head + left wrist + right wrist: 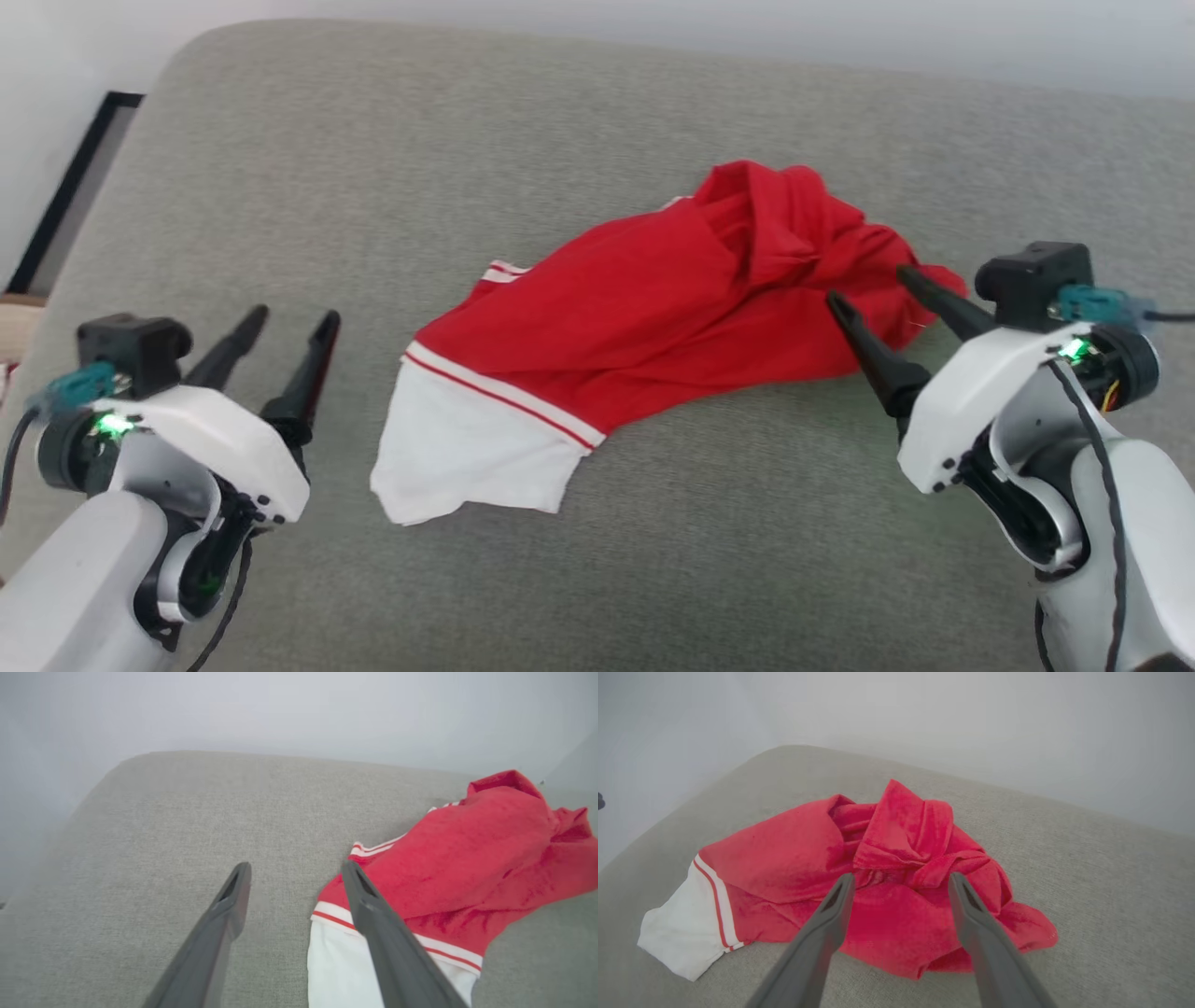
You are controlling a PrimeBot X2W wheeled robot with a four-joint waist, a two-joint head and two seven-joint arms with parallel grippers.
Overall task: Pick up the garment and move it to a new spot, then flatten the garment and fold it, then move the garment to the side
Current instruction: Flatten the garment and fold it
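The garment [644, 308], a red shirt with a white sleeve panel and red-and-white striped trim, lies crumpled on the grey cushion [579, 131]. Its white sleeve points toward the front left and its red body is bunched at the back right. My left gripper [291, 317] stands open to the left of the sleeve, apart from it, with nothing between its fingers. In the left wrist view the left gripper [294, 868] sits beside the garment [467, 858]. My right gripper [868, 285] is open at the garment's right edge. In the right wrist view the right gripper [901, 879] hovers over the bunched garment [878, 868].
The grey cushion [1087, 868] spreads wide around the shirt, with a rounded back-left corner. A pale wall rises behind it. At the far left a dark frame [65, 187] and the rim of a basket [19, 322] show past the cushion's edge.
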